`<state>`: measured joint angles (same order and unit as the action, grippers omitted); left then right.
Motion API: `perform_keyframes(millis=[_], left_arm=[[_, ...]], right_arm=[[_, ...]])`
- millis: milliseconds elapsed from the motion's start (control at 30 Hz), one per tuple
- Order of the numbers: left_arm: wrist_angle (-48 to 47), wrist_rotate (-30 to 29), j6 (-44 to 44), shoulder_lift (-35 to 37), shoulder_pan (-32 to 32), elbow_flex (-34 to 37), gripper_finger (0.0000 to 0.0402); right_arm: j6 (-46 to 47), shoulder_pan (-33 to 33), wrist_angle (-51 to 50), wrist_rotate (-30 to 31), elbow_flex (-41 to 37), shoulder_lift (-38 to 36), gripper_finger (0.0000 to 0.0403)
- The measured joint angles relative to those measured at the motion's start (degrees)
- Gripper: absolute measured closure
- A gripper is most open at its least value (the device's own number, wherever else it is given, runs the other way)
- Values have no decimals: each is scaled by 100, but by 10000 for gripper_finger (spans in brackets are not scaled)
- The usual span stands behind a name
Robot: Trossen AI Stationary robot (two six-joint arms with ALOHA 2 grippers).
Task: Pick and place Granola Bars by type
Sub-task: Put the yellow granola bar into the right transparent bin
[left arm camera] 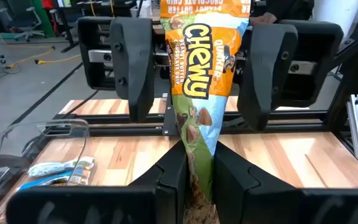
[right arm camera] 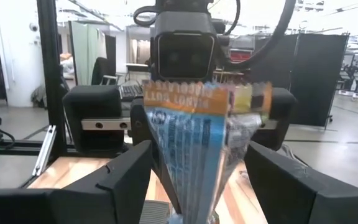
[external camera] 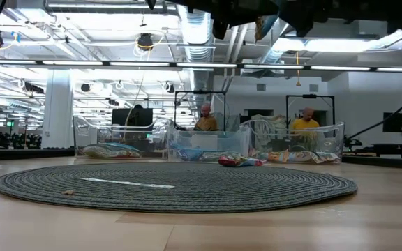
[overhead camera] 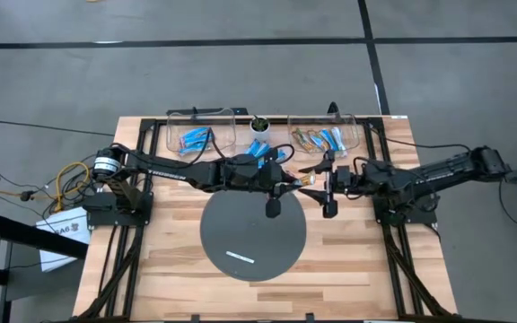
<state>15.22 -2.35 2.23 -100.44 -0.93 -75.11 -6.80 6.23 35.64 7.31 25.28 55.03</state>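
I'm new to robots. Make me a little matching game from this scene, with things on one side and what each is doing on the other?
Things:
1. left gripper
2. right gripper
3. orange Chewy bar
4. white strip

States:
a. lies flat on the round dark mat
b. open, one finger on each side of the bar
c. shut, pinching one end of the bar
d. held off the table between the two arms

Pairs: 1-c, 2-b, 3-d, 4-a
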Motion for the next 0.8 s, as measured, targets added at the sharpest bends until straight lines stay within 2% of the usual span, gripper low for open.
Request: perform_keyframes(millis=[167, 533, 667, 800], left_arm=[[-72, 0, 19, 0, 0, 0, 350], [-183, -2, 123, 0, 0, 0, 350], [-181, -2, 123, 0, 0, 0, 350], [-181, 0, 123, 0, 0, 0, 350]], right_arm=[[-36, 1, 1, -2, 110, 179, 181], [-75, 1, 39, 2, 139, 198, 312], [-75, 1, 39, 5, 139, 198, 333], [-88, 1, 38, 7, 139, 198, 335]])
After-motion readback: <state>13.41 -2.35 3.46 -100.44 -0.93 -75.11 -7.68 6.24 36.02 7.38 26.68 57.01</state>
